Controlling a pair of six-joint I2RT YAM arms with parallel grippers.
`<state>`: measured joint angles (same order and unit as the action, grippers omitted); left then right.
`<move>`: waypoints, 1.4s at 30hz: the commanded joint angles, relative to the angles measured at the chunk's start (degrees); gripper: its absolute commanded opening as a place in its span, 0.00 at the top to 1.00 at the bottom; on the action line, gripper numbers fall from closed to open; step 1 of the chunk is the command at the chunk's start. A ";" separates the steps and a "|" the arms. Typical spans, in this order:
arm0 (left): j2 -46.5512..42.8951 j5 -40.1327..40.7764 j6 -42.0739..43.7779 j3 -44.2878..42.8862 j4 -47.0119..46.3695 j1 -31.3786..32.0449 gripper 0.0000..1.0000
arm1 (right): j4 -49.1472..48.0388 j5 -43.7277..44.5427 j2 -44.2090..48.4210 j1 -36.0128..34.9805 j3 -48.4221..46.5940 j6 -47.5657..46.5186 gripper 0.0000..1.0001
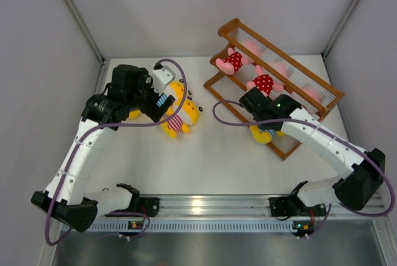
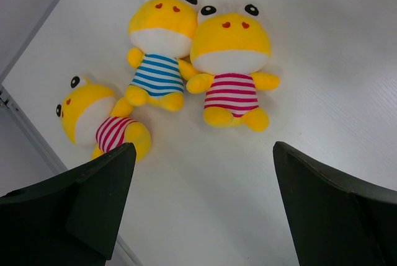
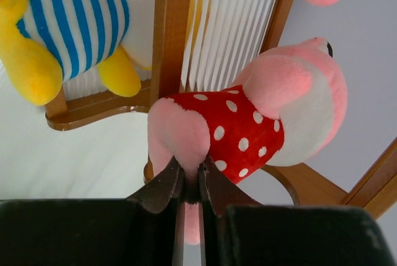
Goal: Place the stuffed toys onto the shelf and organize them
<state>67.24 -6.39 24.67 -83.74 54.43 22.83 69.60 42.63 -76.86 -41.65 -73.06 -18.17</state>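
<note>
While the right arm stretches diagonally from its base to the shelf, wrist bent down, the right gripper is pinched tight on a leg of a pink toy in red dotted cloth that lies against the rods. A blue-striped yellow toy sits close by at the shelf's near end. The left arm reaches forward over the table, and the left gripper hangs above three yellow toys with its fingers spread wide, holding nothing.
</note>
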 commanded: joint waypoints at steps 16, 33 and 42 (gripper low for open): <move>1.66 5.77 0.21 4.46 -1.70 -0.94 0.02 | -0.27 -0.62 -0.49 2.71 -9.90 1.65 0.35; 10.02 -8.02 -2.69 11.49 -3.89 -28.70 0.04 | -38.44 -30.39 -5.38 -19.35 -14.50 4.72 0.21; 7.55 -8.55 1.79 16.59 -4.60 -41.11 0.04 | -58.61 -37.71 -29.10 -19.26 -17.38 13.50 0.22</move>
<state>77.45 -13.06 24.05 -68.51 52.01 -16.88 20.84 9.19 -101.08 -60.38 -87.55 -9.21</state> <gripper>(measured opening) 0.958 0.784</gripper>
